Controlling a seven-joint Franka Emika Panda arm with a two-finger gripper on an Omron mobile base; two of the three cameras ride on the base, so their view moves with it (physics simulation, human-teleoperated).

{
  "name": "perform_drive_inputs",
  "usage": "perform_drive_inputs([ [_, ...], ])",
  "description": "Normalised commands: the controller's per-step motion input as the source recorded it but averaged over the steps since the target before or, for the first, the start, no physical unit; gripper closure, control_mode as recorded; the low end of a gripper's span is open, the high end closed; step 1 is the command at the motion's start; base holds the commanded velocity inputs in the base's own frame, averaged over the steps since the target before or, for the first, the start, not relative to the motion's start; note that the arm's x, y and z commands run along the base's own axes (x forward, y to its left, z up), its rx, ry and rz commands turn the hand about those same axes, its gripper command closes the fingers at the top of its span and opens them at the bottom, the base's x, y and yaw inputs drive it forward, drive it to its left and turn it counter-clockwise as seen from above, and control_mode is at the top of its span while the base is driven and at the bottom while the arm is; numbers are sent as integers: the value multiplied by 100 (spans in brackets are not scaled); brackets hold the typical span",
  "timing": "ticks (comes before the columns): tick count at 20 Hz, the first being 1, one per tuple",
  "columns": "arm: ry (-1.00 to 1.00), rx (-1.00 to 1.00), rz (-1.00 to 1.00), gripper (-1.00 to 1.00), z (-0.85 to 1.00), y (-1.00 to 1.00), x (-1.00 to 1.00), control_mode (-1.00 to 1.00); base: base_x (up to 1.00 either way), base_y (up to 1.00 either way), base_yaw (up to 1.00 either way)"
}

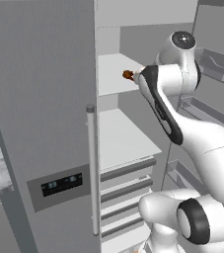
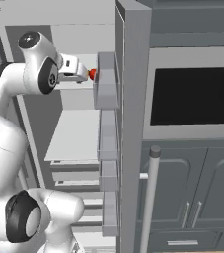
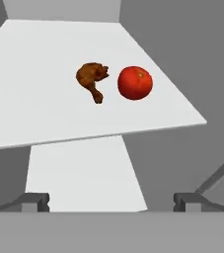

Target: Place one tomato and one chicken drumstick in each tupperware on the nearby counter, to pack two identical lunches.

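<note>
Hand view: drumstick (image 3: 92, 79) lies ahead of the wide-open, empty claw (image 3: 111, 201), touched by nothing, bone end pointed clawward.

Flat, even rendered light w/ no clear source; no glare, hardly any cast shadows. Pics soft and low-res, edges a bit jagged, no lens distortion. Fridge interior mid-grey, white shelf (image 3: 44, 108) brightest.

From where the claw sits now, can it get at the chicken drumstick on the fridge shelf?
Probably yes. In the hand view the open claw faces the white shelf, where the chicken drumstick lies apart from the tomato beside it. Nothing stands between them, and the drumstick's other side is bare shelf.
</note>
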Motion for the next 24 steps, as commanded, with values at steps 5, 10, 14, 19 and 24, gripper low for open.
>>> perform_drive_inputs([
  [5, 2, 4, -4, -100, 0, -9, 100, -100, 0, 0, 0],
  [10, 8, 5, -8, -100, -3, -25, 95, -100, 0, 0, 0],
  [14, 0, 8, -4, -100, 0, -25, 63, -100, 0, 0, 0],
  [19, 0, 2, 0, -100, -18, 0, 33, -100, 0, 0, 0],
  [24, 0, 0, 0, -100, -41, -3, 40, -100, 0, 0, 0],
])
